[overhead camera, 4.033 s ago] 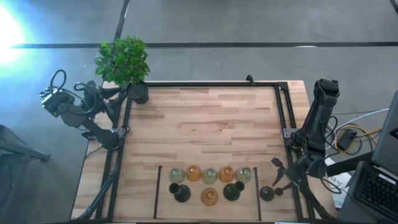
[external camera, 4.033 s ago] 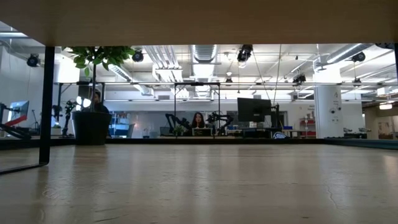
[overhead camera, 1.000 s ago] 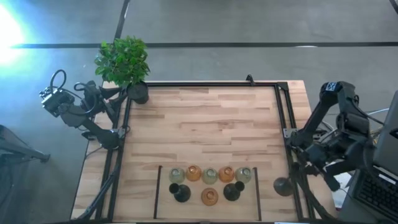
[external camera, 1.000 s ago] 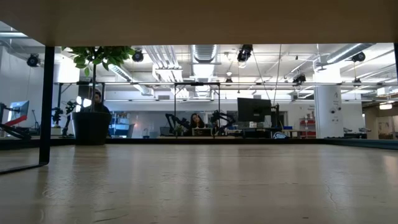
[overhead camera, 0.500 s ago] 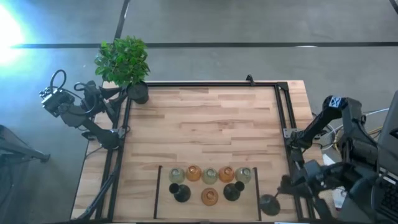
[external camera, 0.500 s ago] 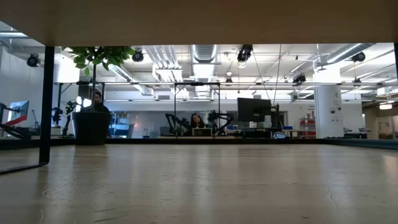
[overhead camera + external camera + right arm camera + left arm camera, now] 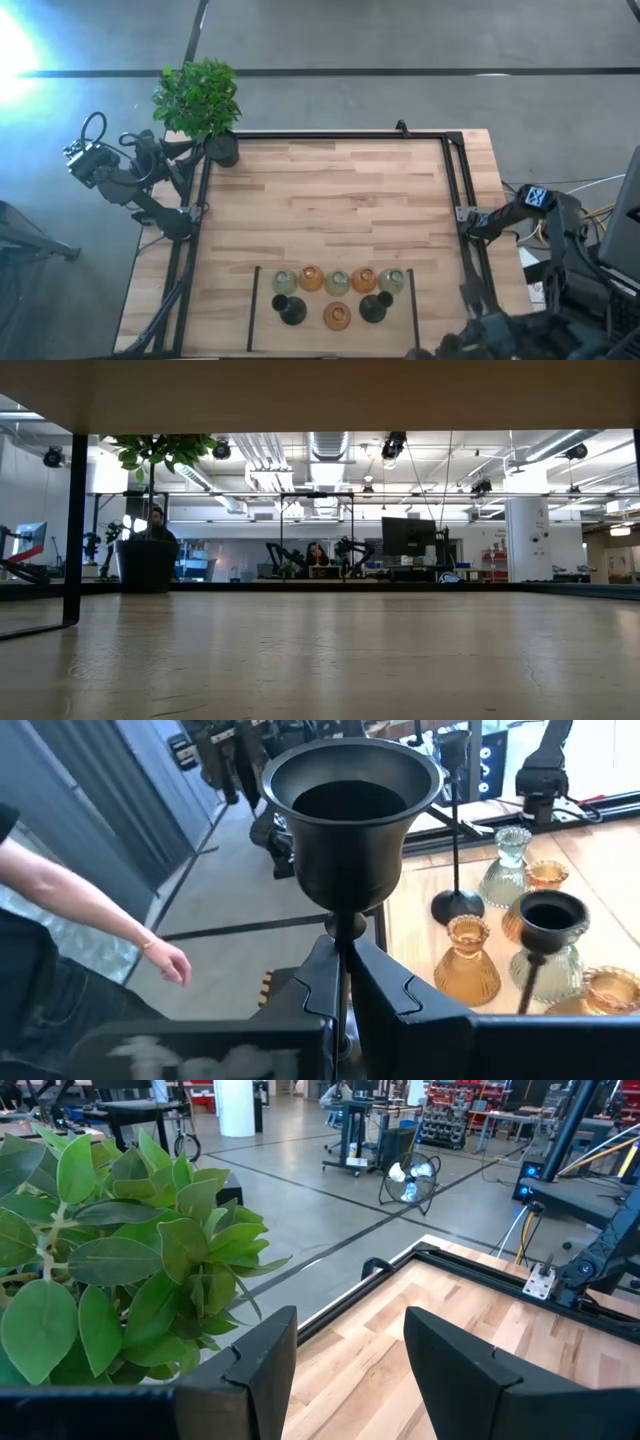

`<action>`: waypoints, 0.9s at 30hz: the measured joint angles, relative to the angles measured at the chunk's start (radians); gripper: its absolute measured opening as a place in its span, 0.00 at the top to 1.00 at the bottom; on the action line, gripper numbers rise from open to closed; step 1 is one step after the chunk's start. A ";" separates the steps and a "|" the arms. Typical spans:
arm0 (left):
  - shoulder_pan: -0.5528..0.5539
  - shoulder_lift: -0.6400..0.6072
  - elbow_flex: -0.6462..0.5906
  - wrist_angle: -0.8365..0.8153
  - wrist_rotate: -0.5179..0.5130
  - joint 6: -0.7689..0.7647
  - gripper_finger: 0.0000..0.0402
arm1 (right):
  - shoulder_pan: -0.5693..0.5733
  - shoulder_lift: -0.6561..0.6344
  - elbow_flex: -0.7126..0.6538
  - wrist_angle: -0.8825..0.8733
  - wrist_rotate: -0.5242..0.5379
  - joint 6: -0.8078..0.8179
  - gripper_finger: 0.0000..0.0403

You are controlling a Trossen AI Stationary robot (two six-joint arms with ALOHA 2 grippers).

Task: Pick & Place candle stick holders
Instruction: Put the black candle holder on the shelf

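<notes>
Several candle stick holders stand near the table's near edge: pale greenish ones (image 7: pixel 285 281), amber ones (image 7: pixel 311 278) and two black thin-stemmed ones (image 7: pixel 290 310). My right gripper (image 7: pixel 445 347) (image 7: pixel 345 945) is high up at the near right, by the picture's bottom edge. It is shut on another black candle stick holder (image 7: pixel 350 810) with a goblet-shaped cup. My left gripper (image 7: pixel 345 1350) is open, off the table's far left corner beside the plant (image 7: pixel 198 96). My right gripper pinches the black holder's thin stem (image 7: pixel 341 932) just below the cup, between its two fingers (image 7: pixel 385 985). The cup rises above the fingers with its open mouth showing. The fingers hide the stem's lower part and the base.
A black pot with a leafy plant (image 7: pixel 110 1260) stands at the far left corner. Thin black rails (image 7: pixel 250 305) (image 7: pixel 415 305) flank the group of holders. A person's forearm and hand (image 7: pixel 100 910) show beyond the table's near side. Bare wood (image 7: pixel 330 190) fills the table's middle and far part.
My right gripper has carried the black holder from beside the right rail toward the table's near edge and slightly left, rising a lot and turning. It had first closed on the stem. The left arm and the standing holders have kept still.
</notes>
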State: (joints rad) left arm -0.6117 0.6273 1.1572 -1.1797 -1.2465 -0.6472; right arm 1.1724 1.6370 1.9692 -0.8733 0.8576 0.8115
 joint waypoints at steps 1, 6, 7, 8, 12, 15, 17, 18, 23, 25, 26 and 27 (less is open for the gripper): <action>0.000 0.000 0.000 0.000 0.000 0.000 0.53 | -0.007 0.019 0.019 -0.006 -0.002 0.002 0.98; 0.000 0.000 0.000 0.000 0.000 0.000 0.53 | -0.035 0.111 0.101 -0.005 0.013 0.014 0.98; 0.000 0.000 0.000 0.000 0.000 0.000 0.53 | -0.041 0.128 0.114 -0.006 0.015 0.023 0.98; 0.000 0.000 0.000 0.000 0.000 0.000 0.53 | -0.047 0.144 0.127 -0.010 0.017 0.031 0.98; 0.000 0.000 0.000 0.000 0.000 0.000 0.53 | -0.065 0.208 0.176 -0.009 0.036 0.082 0.98; 0.000 0.000 0.000 0.000 0.000 0.000 0.53 | -0.076 0.258 0.212 -0.010 0.070 0.111 0.98; 0.000 0.000 0.000 0.000 0.000 0.000 0.53 | -0.083 0.291 0.235 -0.008 0.093 0.127 0.98; 0.000 0.000 0.000 0.000 0.000 0.000 0.53 | -0.088 0.308 0.248 -0.006 0.097 0.132 0.98; 0.000 0.000 0.000 0.000 0.000 0.000 0.53 | -0.110 0.390 0.314 -0.006 0.107 0.159 0.98; 0.000 0.000 0.000 0.000 0.000 0.000 0.53 | -0.123 0.420 0.337 -0.006 0.115 0.163 0.98; 0.000 0.000 0.000 0.000 0.000 0.000 0.53 | -0.129 0.432 0.347 -0.004 0.123 0.166 0.98; 0.000 0.000 0.000 0.000 0.000 0.000 0.53 | -0.136 0.446 0.356 -0.004 0.134 0.168 0.98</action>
State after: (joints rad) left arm -0.6121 0.6273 1.1572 -1.1801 -1.2465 -0.6472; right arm 1.0366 2.0829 2.3251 -0.8774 0.9912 0.9793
